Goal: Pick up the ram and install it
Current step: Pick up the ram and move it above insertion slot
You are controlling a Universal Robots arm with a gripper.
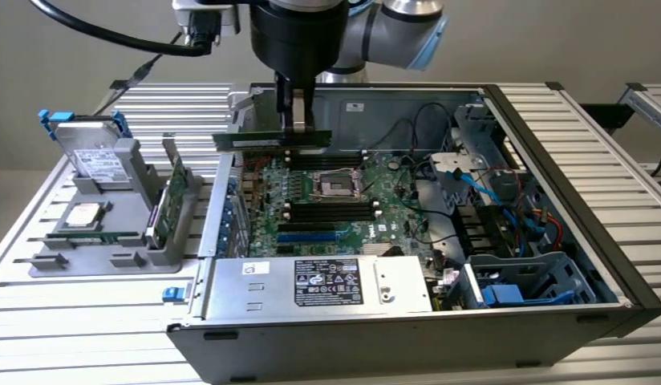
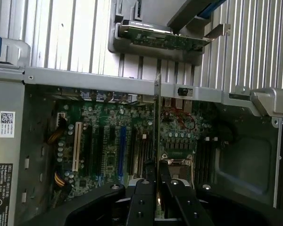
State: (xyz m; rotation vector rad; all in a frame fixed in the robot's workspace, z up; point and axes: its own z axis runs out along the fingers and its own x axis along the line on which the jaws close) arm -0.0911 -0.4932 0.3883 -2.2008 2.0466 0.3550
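Green ram (image 1: 245, 141) clamped level in the gripper (image 1: 292, 127), which points straight down above the motherboard (image 1: 342, 204)

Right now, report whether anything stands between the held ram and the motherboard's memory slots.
Nothing visible does. The gripper is shut on the ram, holding it above the open case. The black memory slots by the processor socket look empty, with no cable or card crossing them; the cables lie toward the exterior view's right.
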